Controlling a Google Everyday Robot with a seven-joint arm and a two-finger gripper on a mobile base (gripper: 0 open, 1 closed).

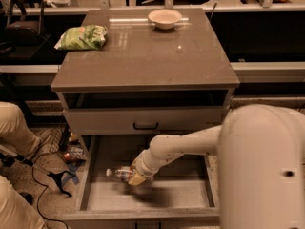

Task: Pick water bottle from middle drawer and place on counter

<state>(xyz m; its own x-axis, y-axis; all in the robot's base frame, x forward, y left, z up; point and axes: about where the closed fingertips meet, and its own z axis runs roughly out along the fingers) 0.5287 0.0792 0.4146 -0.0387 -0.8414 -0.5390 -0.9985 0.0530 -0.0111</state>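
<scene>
The water bottle [118,173], clear with a white cap pointing left, lies sideways just above the floor of the open middle drawer [162,200]. My gripper [135,176] reaches down into the drawer from the right and is shut on the bottle's right end. The white arm [186,144] runs from my body to it. The glossy grey-brown counter [143,56] tops the cabinet above.
A green snack bag [82,36] and a white bowl [165,18] sit on the counter. A drawer front with a black handle [145,126] hangs above the open drawer. A person's legs [16,128] and cables [52,175] are on the floor at left. My white body [262,171] fills the lower right.
</scene>
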